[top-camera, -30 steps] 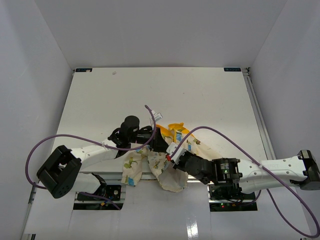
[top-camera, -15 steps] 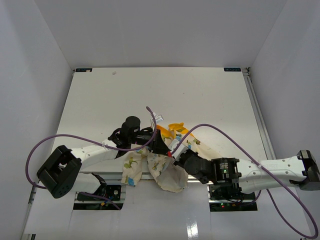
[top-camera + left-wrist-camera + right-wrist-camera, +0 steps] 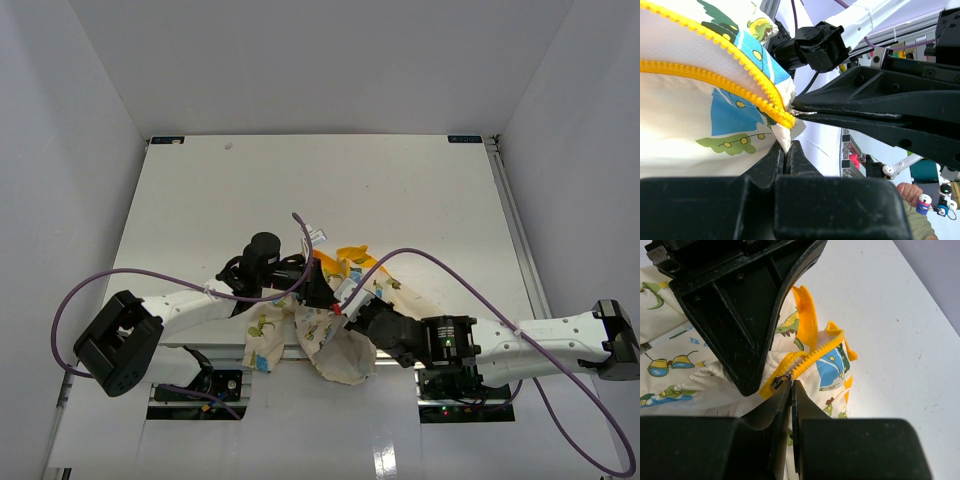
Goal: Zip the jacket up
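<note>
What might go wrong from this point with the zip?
1. The right fingers pinch only the small zipper pull; it may slip out when pulled.
2. The left fingers hold just the jacket corner below the zipper; it may tug free.
3. The jacket lies bunched, so the yellow teeth curve and may jam.

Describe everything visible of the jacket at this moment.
The jacket is a small cream fabric garment printed with green, blue and yellow cartoon figures, with yellow-orange lining and a yellow zipper. It lies crumpled at the near edge of the table, between the arms. The left gripper is shut on its fabric beside the zipper teeth; the right gripper is shut at the dark slider. Two tooth rows part, so it is not fully zipped.
</note>
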You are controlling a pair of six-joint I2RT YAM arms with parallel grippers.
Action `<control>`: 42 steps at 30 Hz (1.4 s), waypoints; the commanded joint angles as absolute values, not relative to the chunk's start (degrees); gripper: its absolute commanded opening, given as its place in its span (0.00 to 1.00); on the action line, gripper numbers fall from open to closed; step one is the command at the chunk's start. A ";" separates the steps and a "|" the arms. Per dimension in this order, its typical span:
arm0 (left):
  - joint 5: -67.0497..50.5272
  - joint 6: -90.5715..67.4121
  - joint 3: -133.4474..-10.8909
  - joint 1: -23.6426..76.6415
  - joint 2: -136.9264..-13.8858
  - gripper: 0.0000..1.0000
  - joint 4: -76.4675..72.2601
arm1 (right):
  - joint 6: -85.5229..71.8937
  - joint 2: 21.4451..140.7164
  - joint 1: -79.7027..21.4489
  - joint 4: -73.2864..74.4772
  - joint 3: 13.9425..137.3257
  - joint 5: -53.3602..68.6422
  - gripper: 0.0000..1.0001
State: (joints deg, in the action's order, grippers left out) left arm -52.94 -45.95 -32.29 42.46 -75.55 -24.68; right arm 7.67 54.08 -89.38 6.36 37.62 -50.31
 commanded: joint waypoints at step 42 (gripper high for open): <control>-26.25 -39.35 -38.52 42.63 -44.44 0.00 9.84 | 5.62 80.58 -40.41 -17.38 52.68 -21.63 0.08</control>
